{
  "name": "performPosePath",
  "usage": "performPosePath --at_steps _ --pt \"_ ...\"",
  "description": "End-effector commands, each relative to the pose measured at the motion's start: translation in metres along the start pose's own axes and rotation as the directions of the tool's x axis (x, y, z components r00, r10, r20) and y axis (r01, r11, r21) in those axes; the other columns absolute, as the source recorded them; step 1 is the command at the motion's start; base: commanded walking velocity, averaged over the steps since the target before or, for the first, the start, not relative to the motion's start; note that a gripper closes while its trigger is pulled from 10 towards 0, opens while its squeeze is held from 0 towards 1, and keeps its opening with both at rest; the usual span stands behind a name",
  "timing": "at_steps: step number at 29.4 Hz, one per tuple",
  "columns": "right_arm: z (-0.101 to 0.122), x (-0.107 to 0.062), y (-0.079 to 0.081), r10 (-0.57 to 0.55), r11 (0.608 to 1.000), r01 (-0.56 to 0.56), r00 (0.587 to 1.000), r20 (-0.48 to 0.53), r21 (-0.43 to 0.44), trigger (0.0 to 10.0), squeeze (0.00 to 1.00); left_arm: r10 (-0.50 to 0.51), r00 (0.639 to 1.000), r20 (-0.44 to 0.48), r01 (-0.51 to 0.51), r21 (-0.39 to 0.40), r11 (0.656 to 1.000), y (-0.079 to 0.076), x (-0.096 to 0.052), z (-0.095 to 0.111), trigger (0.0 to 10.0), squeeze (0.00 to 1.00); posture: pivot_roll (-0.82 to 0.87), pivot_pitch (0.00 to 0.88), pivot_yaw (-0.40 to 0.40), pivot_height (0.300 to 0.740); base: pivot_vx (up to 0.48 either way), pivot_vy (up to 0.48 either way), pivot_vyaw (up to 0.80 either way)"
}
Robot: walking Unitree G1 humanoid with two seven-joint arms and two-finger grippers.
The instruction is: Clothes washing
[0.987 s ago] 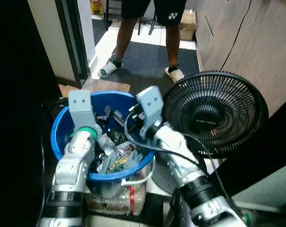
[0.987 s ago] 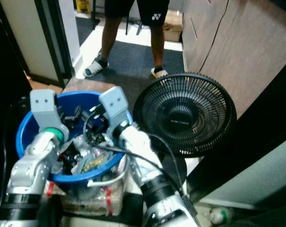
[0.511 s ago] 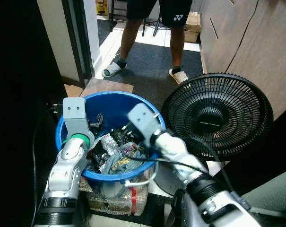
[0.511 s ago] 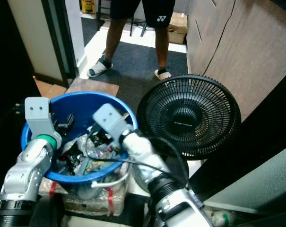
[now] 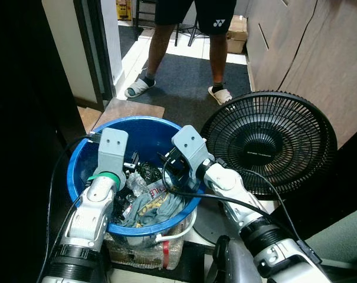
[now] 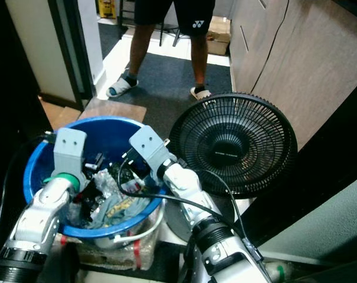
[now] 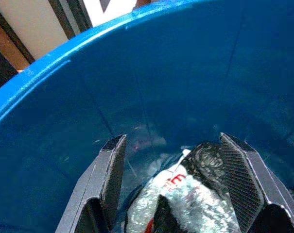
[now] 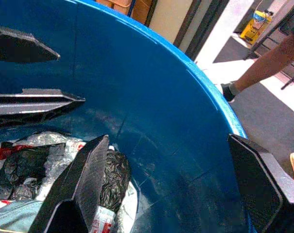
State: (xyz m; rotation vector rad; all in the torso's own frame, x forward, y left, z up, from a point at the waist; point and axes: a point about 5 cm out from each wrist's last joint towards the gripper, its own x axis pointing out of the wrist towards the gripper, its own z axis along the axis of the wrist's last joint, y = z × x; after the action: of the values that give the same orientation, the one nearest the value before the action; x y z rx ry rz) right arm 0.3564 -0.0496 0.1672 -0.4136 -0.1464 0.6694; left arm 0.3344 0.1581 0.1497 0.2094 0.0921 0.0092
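This looks like a lived-in home, a cramped corner by a doorway. A blue plastic tub [image 5: 78, 177] of crumpled plastic bags and some cloth fills the lower left of the frame, and a black floor fan [image 5: 269, 144] stands beside it at the right. Wood-panelled cupboard doors [image 5: 308, 53] line the upper right. At the top centre a person in sandals [image 5: 193, 35] stands on a dark mat [image 5: 184, 88], with a cardboard box [image 5: 238, 26] behind.
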Motion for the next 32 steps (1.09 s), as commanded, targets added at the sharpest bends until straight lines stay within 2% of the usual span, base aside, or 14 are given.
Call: performPosePath --at_steps 1,4,8,10,14,16,17,21,22,23,25,27,30,32 --pt "-0.016 -0.006 0.000 -0.004 0.999 0.007 0.998 -0.056 0.046 10.0 0.00 -0.001 0.998 -0.057 0.002 0.027 1.000 0.001 -0.002 -0.016 10.0 0.00 0.12 0.083 -0.030 0.300 0.000 0.000 0.00" --pt "-0.007 -0.006 -0.016 -0.030 0.998 0.032 0.999 -0.037 0.059 10.0 0.00 0.011 0.997 -0.074 -0.008 0.045 0.999 0.004 -0.003 -0.022 10.0 0.00 0.12 0.084 -0.027 0.300 0.000 0.000 0.00" --pt "-0.002 -0.010 -0.021 -0.022 0.996 0.023 1.000 -0.002 0.088 10.0 0.00 0.011 0.997 -0.074 -0.008 0.041 0.999 0.002 -0.003 -0.022 10.0 0.00 0.12 0.084 -0.027 0.300 0.000 0.000 0.00" --pt "0.001 -0.013 -0.021 -0.018 0.994 0.014 0.999 0.035 0.112 10.0 0.00 0.010 0.997 -0.073 -0.006 0.049 0.999 0.000 -0.002 -0.023 10.0 0.00 0.12 0.084 -0.027 0.300 0.000 0.000 0.00" --pt "-0.004 -0.018 0.004 0.019 0.991 -0.025 0.999 0.049 0.130 10.0 0.00 0.019 0.997 -0.076 -0.015 0.050 0.999 0.001 -0.002 -0.025 10.0 0.00 0.12 0.088 -0.029 0.300 0.000 0.000 0.00" --pt "-0.004 -0.018 0.004 0.019 0.991 -0.025 0.999 0.049 0.130 10.0 0.00 0.019 0.997 -0.076 -0.015 0.050 0.999 0.001 -0.002 -0.025 10.0 0.00 0.12 0.088 -0.029 0.300 0.000 0.000 0.00" --pt "0.000 -0.020 0.015 0.040 0.987 -0.053 0.995 0.092 0.149 10.0 0.00 0.017 0.998 -0.055 -0.017 0.013 1.000 0.000 0.001 -0.015 10.0 0.00 0.12 0.088 -0.029 0.300 0.000 0.000 0.00" --pt "0.002 -0.021 0.017 0.045 0.986 -0.062 0.993 0.107 0.155 10.0 0.00 0.015 0.999 -0.048 -0.015 0.000 1.000 -0.001 0.003 -0.012 10.0 0.00 0.12 0.088 -0.029 0.300 0.000 0.000 0.00" --pt "0.007 -0.020 0.018 0.037 0.986 -0.058 0.991 0.131 0.158 10.0 0.00 0.007 1.000 -0.021 -0.008 -0.037 0.999 -0.005 0.006 -0.001 10.0 0.00 0.12 0.089 -0.025 0.300 0.000 0.000 0.00" --pt "0.007 -0.020 0.018 0.037 0.986 -0.058 0.991 0.131 0.158 10.0 0.00 0.007 1.000 -0.021 -0.008 -0.037 0.999 -0.005 0.006 -0.001 10.0 0.00 0.12 0.089 -0.025 0.300 0.000 0.000 0.00" --pt "0.012 -0.019 0.018 0.030 0.985 -0.055 0.988 0.150 0.163 10.0 0.00 -0.001 1.000 0.004 0.001 -0.067 0.998 -0.008 0.009 0.010 10.0 0.00 0.12 0.089 -0.025 0.300 0.000 0.000 0.00" --pt "0.026 -0.016 0.013 -0.030 0.984 -0.009 0.977 0.213 0.180 10.0 0.00 -0.027 0.998 0.064 0.034 -0.106 0.994 -0.018 0.015 0.033 10.0 0.00 0.11 0.088 -0.021 0.300 0.000 0.000 0.00" --pt "0.035 -0.015 0.010 -0.057 0.985 0.015 0.969 0.240 0.173 10.0 0.00 -0.042 0.996 0.081 0.051 -0.104 0.993 -0.023 0.017 0.040 10.0 0.00 0.11 0.087 -0.020 0.300 0.000 0.000 0.00" --pt "0.051 -0.015 0.004 -0.084 0.990 0.047 0.955 0.286 0.132 10.0 0.00 -0.075 0.991 0.111 0.087 -0.106 0.991 -0.033 0.019 0.049 10.0 0.00 0.10 0.085 -0.013 0.300 0.000 0.000 0.00"
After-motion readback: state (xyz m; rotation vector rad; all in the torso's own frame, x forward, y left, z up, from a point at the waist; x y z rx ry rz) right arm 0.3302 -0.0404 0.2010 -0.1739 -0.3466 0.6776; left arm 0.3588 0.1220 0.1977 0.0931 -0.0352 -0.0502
